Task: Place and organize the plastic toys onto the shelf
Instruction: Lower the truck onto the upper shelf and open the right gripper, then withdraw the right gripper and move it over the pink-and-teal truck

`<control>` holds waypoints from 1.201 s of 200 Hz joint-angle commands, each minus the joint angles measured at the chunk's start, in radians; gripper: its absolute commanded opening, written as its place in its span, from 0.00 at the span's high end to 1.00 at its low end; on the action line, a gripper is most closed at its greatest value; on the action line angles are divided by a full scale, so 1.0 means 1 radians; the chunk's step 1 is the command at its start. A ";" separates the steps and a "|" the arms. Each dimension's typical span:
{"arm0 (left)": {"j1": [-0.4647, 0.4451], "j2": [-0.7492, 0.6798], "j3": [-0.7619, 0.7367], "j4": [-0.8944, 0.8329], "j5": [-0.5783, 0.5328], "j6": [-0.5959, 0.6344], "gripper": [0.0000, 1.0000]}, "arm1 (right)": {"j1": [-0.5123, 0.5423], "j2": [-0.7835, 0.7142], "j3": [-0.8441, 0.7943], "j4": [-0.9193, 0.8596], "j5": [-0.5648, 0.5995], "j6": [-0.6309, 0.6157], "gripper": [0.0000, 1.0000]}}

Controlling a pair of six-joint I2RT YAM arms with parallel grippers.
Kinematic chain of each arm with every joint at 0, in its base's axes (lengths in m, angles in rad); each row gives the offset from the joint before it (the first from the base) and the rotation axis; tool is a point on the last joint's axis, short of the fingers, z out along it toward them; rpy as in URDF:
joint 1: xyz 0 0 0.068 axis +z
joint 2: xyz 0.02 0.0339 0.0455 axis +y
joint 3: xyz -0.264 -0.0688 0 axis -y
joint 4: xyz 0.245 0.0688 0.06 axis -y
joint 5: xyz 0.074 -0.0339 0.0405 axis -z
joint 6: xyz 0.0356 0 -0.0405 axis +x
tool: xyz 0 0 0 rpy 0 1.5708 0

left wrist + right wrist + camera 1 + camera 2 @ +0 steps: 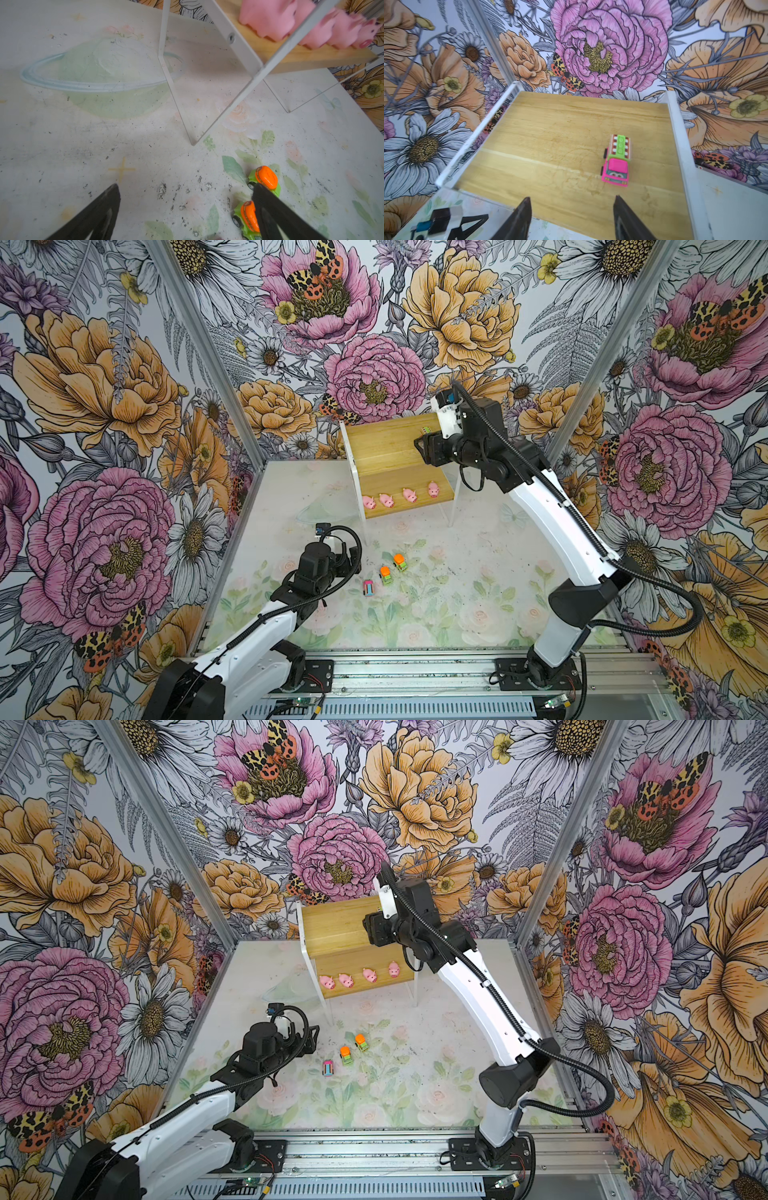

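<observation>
The shelf (382,443) stands at the back of the table. Several pink pigs (386,500) line its lower board. One pink striped car (616,161) sits on the upper board (550,135), just beyond my right gripper (572,199), which is open and apart from it. On the table lie two green trucks with orange tops (400,562) (386,574) and another striped car (368,588). My left gripper (186,187) hovers open and empty just left of them. In the left wrist view one finger (268,205) partly covers the trucks (267,176).
A white leg (207,124) of the shelf stands on the table just beyond my left gripper. A metal rail (415,672) carrying both arm bases runs along the front. Floral walls with aluminium posts (208,364) close in the sides and back.
</observation>
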 commanded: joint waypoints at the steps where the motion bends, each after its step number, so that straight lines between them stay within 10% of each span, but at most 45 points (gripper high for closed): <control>1: 0.056 -0.029 0.033 -0.059 0.122 0.009 0.01 | 0.034 -0.123 -0.107 -0.024 0.026 0.000 0.37; 91: 0.109 -0.138 0.035 -0.216 0.190 -0.032 0.01 | 0.349 -0.168 -0.797 0.236 -0.078 0.272 0.40; 240: 0.155 -0.279 -0.019 -0.288 0.186 -0.098 0.01 | 0.443 0.205 -0.772 0.414 -0.213 0.459 0.54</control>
